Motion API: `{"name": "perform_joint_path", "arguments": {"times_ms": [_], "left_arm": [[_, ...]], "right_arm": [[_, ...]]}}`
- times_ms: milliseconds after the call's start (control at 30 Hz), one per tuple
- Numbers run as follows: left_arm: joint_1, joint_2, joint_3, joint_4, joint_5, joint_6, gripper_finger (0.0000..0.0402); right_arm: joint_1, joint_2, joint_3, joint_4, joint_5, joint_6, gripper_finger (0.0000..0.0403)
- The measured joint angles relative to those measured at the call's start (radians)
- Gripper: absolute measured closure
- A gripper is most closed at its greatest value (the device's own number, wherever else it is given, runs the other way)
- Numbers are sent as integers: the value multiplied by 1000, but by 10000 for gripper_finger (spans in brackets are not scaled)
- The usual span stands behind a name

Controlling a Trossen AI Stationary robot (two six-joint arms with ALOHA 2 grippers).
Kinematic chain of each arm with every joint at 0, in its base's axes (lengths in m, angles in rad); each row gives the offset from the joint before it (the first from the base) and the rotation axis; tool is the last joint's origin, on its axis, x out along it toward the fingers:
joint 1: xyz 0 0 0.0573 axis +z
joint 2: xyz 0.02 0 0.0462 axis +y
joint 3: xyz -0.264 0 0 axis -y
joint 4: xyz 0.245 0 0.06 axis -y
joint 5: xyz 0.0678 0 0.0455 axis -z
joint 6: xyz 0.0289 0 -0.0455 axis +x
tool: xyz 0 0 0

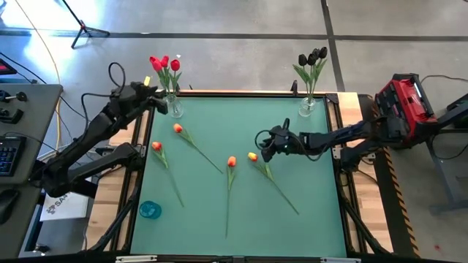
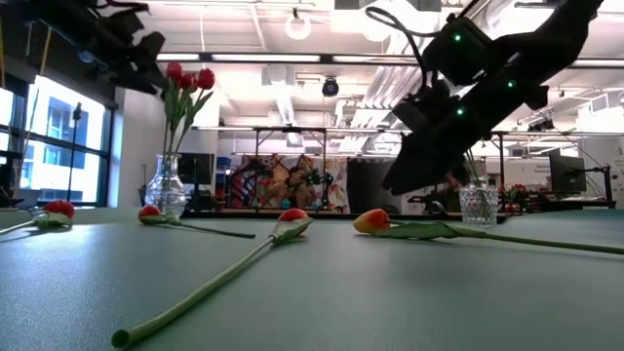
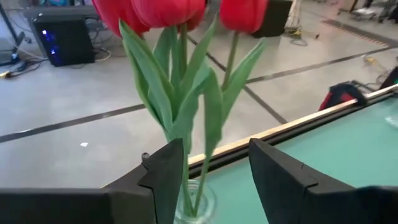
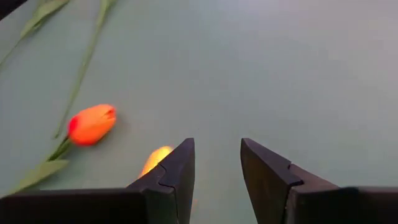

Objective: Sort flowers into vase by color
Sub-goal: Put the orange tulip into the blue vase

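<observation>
Note that the red tulips [image 1: 165,64] stand in the far-left clear glass vase [image 1: 175,107], the dark tulips [image 1: 313,57] far right. Four orange tulips [image 1: 231,161] remain on the green bench [image 1: 307,168]. Left pincer [image 1: 162,102] is released at the vase; right pincer [image 1: 261,143] hovers parted, empty, over one orange tulip.

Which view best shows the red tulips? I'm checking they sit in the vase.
The high view: the red tulips stand in the vase at the table corner. Low view agrees from the side; left wrist view shows stems, heads and the vase's top; right wrist view misses them.
</observation>
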Motion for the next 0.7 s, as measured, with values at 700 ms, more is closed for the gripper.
{"name": "perform_joint_path", "arguments": {"times_ms": [700], "left_arm": [[-346, -97, -200, 84, 23, -99, 263]], "right_arm": [[79, 271, 362, -263, 4, -149, 284]]}}
